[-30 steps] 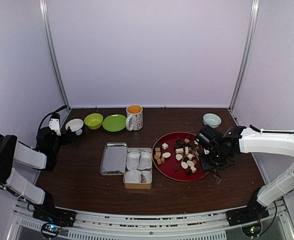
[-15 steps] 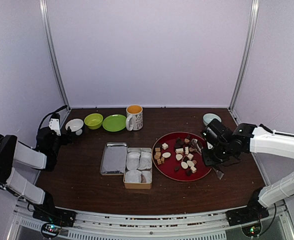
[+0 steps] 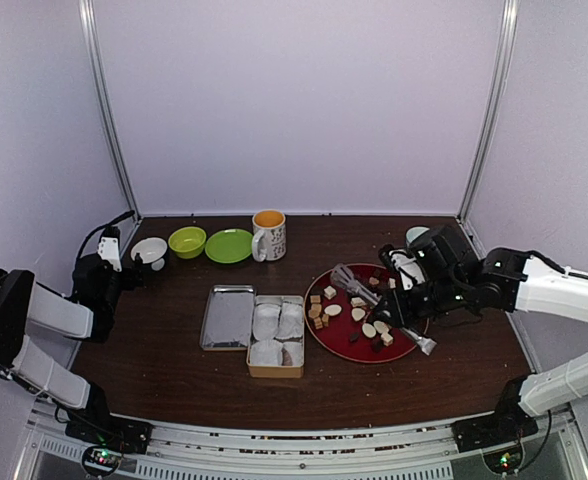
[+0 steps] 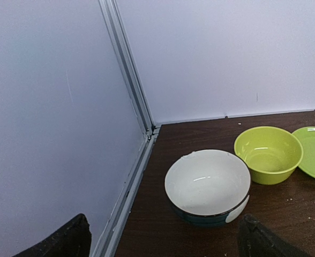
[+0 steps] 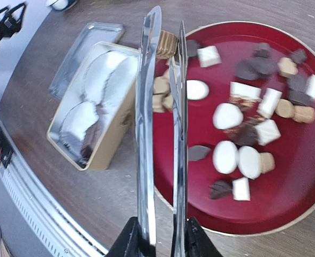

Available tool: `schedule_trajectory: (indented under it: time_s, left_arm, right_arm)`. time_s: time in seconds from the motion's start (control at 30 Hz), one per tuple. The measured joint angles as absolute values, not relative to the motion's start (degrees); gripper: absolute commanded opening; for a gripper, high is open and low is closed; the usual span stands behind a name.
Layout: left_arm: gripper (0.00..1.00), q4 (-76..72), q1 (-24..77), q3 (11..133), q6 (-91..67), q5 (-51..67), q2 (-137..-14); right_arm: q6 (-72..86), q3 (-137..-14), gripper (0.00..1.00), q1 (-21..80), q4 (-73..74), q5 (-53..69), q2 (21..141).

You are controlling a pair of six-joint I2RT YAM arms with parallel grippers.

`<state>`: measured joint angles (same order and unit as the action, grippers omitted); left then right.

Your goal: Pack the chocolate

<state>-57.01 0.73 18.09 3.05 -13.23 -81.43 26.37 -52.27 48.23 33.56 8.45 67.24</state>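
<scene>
Right gripper (image 5: 160,243), bottom centre, arm reaching in: we log it clamped on tongs (image 5: 145,134) above red plate (image 5: 307,176) | chocolate (image 5: 227,115) on plate | tin (image 5: 109,152) left | left gripper (image 4: 165,243) gaping, empty

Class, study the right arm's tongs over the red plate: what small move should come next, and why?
Probably carry the tan chocolate to the tin, then open the tongs. The right gripper holds the tongs, whose tips stand slightly apart either side of that piece near the red plate's rim. Whether it is gripped yet cannot be told. The tin sits alongside.
</scene>
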Motion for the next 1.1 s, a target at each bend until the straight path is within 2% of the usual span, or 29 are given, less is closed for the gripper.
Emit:
schedule_trajectory:
  time_s: [0.47, 0.77, 1.1]
  left_arm:
    - [0.98, -57.01, 0.73, 18.09, 3.05, -13.21, -81.43]
    - [0.98, -57.01, 0.73, 18.09, 3.05, -13.23, -81.43]
    - [0.98, -57.01, 0.73, 18.09, 3.05, -13.21, -81.43]
  right_arm:
    - [25.43, -64.45, 0.23, 58.04, 24.32, 12.82, 90.26]
    - [25.45, -69.21, 0.24, 58.76, 23.73, 10.87, 97.86]
    - [25.78, -71.4, 0.34, 58.76, 24.25, 7.62, 100.09]
